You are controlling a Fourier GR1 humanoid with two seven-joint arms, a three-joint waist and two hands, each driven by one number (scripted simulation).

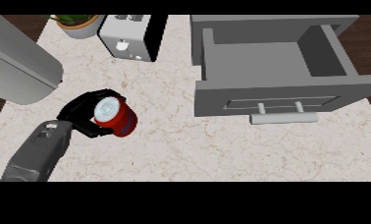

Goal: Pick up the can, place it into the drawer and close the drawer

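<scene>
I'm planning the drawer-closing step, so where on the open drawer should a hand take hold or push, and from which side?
Judging by its shape, use the handle, the pale bar jutting from the front panel of the drawer. It faces the robot, so come from the near side and push it toward the back. The left hand is curled round the can.

Red can [116, 116] with a pale, silvery round top, tilted, top turned up toward the view, at the counter's left side, well apart from the drawer. Wrapped by the curled black fingers of the one hand [85, 110] in view, whether left or right not clear. Grey drawer [279, 98] at the right, pulled open, its inside bare and grey, walls upright. Flat front panel facing the lower edge, with a pale bar handle [283, 118] on two short posts.
</scene>
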